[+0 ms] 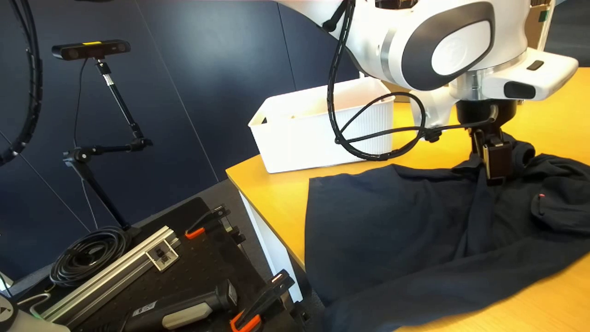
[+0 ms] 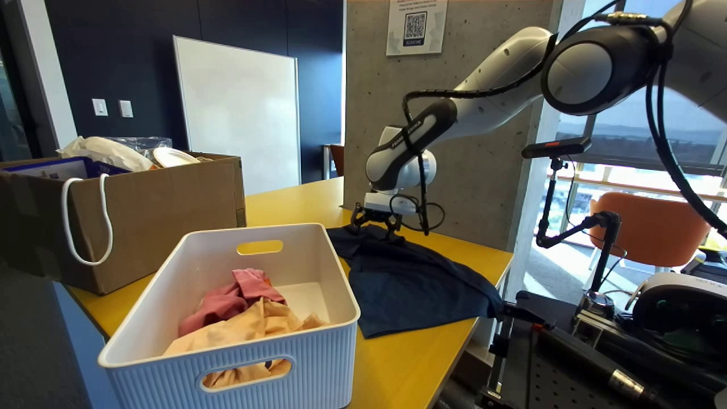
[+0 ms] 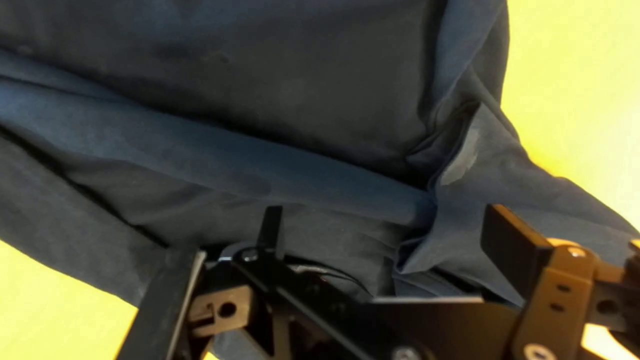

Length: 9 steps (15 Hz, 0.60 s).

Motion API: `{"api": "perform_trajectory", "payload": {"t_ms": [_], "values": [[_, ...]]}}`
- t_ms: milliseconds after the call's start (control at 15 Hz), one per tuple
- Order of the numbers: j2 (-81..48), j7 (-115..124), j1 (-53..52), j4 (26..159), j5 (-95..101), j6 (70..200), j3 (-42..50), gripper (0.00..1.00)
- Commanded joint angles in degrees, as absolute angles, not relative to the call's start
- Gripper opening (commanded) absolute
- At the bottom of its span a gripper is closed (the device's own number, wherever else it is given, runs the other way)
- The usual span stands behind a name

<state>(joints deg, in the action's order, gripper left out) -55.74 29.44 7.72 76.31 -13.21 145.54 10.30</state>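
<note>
Room: dark blue wall [image 2: 136, 62] and whiteboard [image 2: 238, 102] behind the white bin [image 2: 326, 369], with sides told as an exterior view shows them.
Table [image 2: 397, 363]: yellow, running beneath the bin and well beyond it.
Cardboard box [image 2: 164, 216]: just left of the bin, filled to the rim; a white rope handle [image 2: 90, 262] hangs over its side.
Inside the bin: crumpled pink cloth [image 2: 255, 287], with peach cloth [image 2: 255, 324] nearer the front wall.
Gripper [image 3: 390, 235]: beyond the bin and to its right, pointing down at the dark garment [image 2: 420, 289], jaws spread wide apart over loose folds; whether it touches the fabric, I cannot tell.
Garment: on the table, right of the bin and near it, rumpled; one end reaches past the table edge.
Concrete pillar [image 2: 448, 113]: beyond the bin and the garment, bearing a QR-code sheet [image 2: 416, 25].
Black perforated board [image 2: 548, 386]: right of the bin, past the table.
Camera [image 2: 556, 147]: on a jointed stand [image 2: 604, 220], right of the bin, above the board.
Orange chair [image 2: 647, 227]: far right of the bin.
</note>
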Motion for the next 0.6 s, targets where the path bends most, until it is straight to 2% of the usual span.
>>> {"api": "perform_trajectory", "payload": {"t_ms": [0, 533], "values": [[-58.35, 30.81, 7.51, 71.95, -12.72, 146.01, 11.35, 1.00], [-64.13, 32.18, 7.17, 62.69, -12.43, 144.72, 11.19, 1.00]]}}
